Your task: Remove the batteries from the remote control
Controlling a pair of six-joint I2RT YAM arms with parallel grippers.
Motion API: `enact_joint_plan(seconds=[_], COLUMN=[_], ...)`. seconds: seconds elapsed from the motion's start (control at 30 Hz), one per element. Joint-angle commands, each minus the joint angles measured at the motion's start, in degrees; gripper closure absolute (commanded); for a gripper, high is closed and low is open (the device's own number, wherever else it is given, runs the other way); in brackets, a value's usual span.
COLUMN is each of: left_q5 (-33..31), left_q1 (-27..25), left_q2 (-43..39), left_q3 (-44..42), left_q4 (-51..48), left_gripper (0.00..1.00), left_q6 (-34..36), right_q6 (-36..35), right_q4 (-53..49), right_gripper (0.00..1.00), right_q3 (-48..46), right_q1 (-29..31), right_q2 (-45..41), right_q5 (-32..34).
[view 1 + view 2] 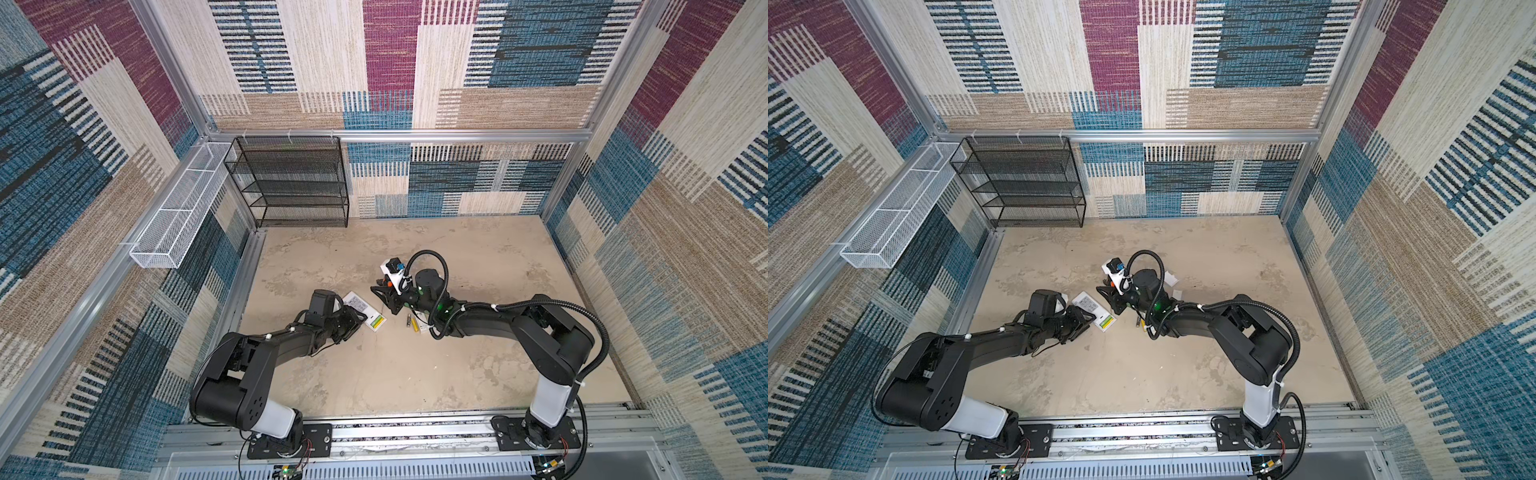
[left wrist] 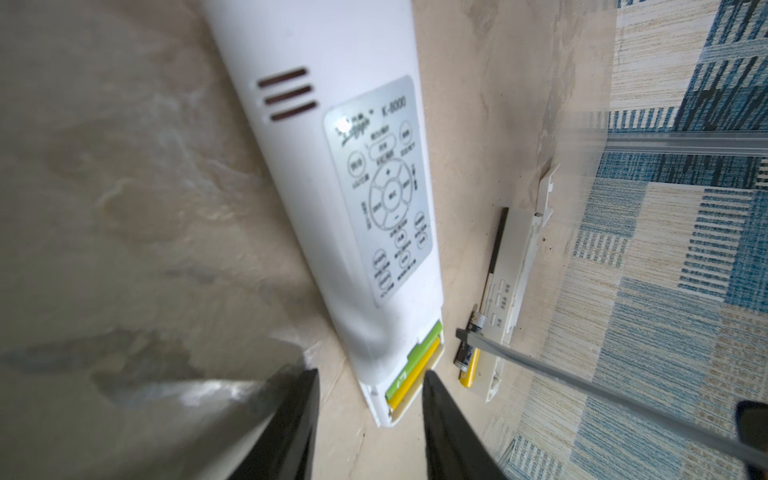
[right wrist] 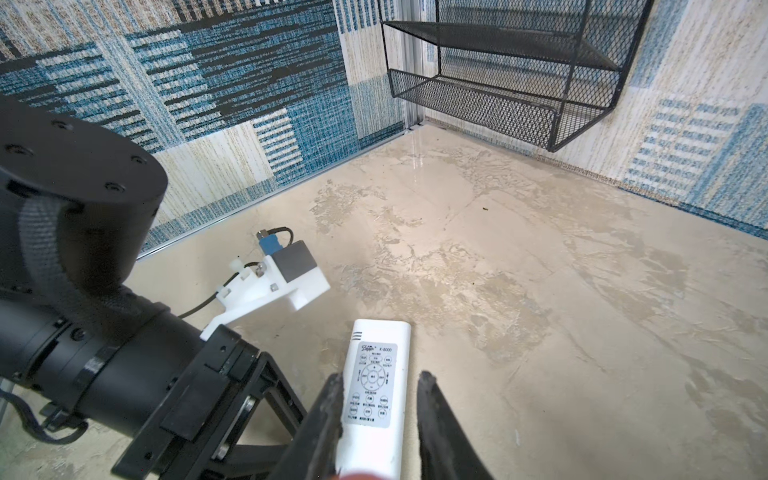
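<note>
Now 2 batteries lie in the remote.

two batteries in white remote

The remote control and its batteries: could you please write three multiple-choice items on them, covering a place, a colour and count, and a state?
1. Where does the loose battery lie?
A) in the white wire basket
B) on the table alongside the detached white panel
C) on the black mesh shelf

2. Which batteries show in the remote control's open compartment?
A) three dark ones
B) none
C) a green battery and a yellow battery

3. How is the left gripper?
A) open, fingers at the compartment end
B) shut on a battery
C) out of view

1 B: the left wrist view shows it beside the panel.
2 C: they lie side by side there.
3 A: a clear gap parts its fingers.
</note>
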Motion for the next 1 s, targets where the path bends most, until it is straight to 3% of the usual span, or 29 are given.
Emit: enact_joint_plan(seconds=[0.0, 0.73, 0.97], left_q5=[0.55, 1.91, 1.09], left_q1=[0.12, 0.08, 0.15], left_q2=[0.4, 3.38, 3.72], left_q3=[0.44, -0.7, -1.3], left_q4=[1.39, 4.42, 4.01], left_gripper=[0.57, 0.62, 0.66], left_q6=[-0.58, -2.22, -2.73], right_q6=[-0.72, -1.23, 0.4], right_q4=[1.61, 1.19, -4.12], right_gripper=[1.0, 1.0, 1.0], right_q3=[0.54, 0.79, 3.03], right_q1=[-0.07, -0.06, -0.07], right_q2=[0.26, 2.28, 1.57], right_q5=[-0.82, -1.8, -1.58])
